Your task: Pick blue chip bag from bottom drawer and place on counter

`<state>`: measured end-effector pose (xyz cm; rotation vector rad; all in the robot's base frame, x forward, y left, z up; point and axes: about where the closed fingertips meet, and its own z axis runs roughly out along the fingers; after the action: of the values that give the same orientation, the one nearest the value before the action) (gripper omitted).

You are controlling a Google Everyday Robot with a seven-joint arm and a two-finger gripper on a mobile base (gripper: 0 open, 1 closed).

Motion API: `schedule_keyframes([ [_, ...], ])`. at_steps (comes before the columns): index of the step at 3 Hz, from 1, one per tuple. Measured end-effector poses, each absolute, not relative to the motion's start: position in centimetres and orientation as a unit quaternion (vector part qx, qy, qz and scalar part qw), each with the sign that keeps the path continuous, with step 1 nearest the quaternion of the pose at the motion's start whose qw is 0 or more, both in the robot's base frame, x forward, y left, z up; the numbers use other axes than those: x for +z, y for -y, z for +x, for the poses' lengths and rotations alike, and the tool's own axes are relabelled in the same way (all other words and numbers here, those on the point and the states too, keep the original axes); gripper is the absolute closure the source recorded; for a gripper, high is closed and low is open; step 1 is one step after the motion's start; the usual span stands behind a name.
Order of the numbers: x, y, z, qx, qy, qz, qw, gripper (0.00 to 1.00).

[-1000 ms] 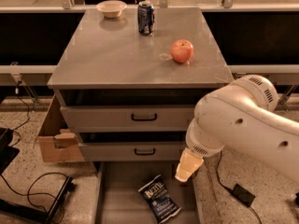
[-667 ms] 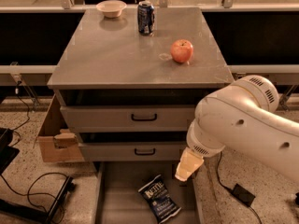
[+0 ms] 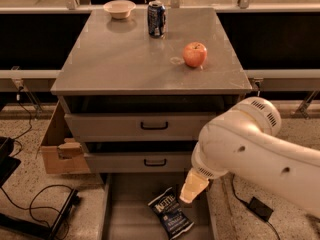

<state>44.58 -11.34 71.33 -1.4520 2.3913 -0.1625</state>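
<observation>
The blue chip bag (image 3: 170, 213) lies flat on the grey floor of the open bottom drawer (image 3: 130, 219), white label facing up. My gripper (image 3: 192, 188) hangs from the big white arm (image 3: 260, 154) just above the drawer's right side. It is close to the bag's upper right corner and holds nothing. The counter (image 3: 130, 59) is the grey top of the cabinet, above the two closed upper drawers.
On the counter stand a red apple (image 3: 195, 54), a blue soda can (image 3: 156, 18) and a small bowl (image 3: 119, 8). A cardboard box (image 3: 57, 149) sits left of the cabinet. Cables (image 3: 35, 204) lie on the floor at left, and a black adapter (image 3: 260, 209) at right.
My gripper has moved slightly down and to the left, closer to the bag. The bag and the counter items have not moved.
</observation>
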Motion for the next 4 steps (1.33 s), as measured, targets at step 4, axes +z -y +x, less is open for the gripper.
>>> schedule_keyframes([
  [4,56.8,10.9,43.9,-0.053,-0.834,-0.51,0.203,0.0],
])
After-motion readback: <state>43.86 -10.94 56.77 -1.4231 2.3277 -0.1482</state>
